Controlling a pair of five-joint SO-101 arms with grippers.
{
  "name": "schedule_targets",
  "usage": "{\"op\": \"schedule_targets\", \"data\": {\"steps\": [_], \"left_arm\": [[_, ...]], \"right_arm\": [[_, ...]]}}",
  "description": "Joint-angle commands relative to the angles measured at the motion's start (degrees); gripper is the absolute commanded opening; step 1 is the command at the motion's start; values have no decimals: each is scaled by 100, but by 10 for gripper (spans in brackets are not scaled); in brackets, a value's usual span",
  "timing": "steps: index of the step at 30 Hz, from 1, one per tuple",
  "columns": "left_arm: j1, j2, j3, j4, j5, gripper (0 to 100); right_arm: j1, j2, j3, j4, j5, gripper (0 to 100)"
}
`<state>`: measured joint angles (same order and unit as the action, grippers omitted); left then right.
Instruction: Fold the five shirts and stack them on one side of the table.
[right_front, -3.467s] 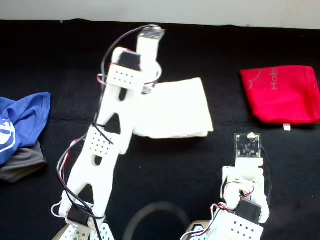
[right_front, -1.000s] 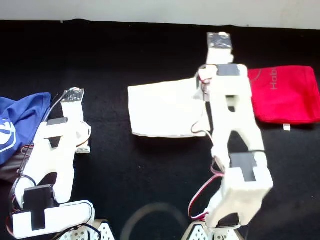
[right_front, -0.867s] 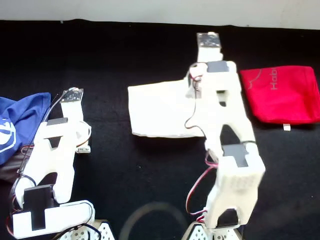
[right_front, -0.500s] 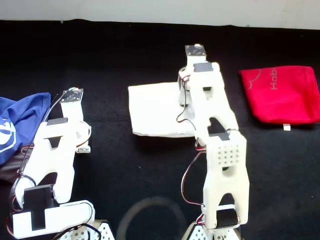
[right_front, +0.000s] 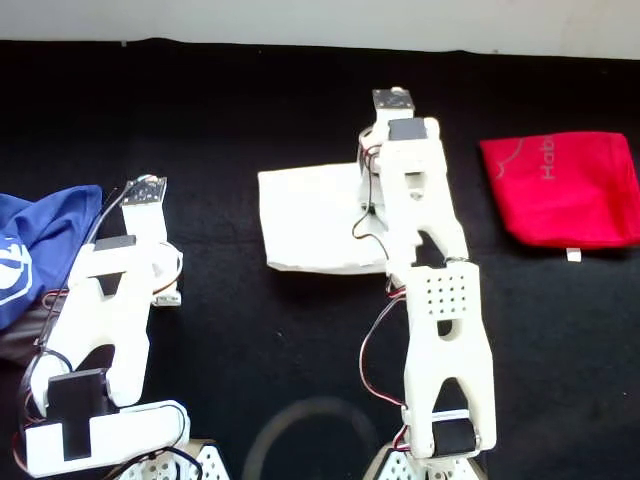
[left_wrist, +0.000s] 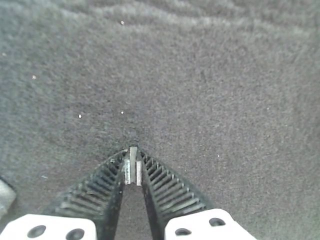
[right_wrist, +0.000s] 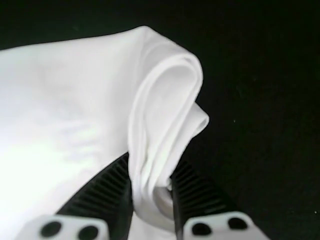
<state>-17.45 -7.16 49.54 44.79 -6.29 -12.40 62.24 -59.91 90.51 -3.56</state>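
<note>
Almost where it was a moment ago, the right gripper (right_wrist: 150, 172) carries the doubled edge of the white shirt (right_front: 310, 225) at frame centre, jaws clamped on it. Soft, light, floppy cloth, best pinched through stacked layers. The left gripper (left_wrist: 132, 165) sits pinched empty, lower left.

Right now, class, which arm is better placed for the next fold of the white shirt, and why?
Right. The right hand grips the white shirt's folded edge; the left hand is shut, empty, near the blue shirt.
</note>
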Motion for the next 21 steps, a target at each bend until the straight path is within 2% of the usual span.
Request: {"op": "schedule_targets", "data": {"steps": [1,5,9,12,16,21], "left_arm": [[-48,66,-66,-97,44,8],[-48,66,-66,-97,44,8],[-48,66,-66,-97,44,8],[-48,66,-66,-97,44,8],[-48,66,-66,-97,44,8],[-48,66,-66,-105,44,8]], "right_arm": [[242,22,-646,479,0,7],[716,22,-1868,998,53,6],[1174,22,-2730,1051,1090,6],[1569,-31,-3108,1059,1486,6],[2026,-655,-2949,1059,2048,6],[2387,-1666,-2018,1042,2840,6]]}}
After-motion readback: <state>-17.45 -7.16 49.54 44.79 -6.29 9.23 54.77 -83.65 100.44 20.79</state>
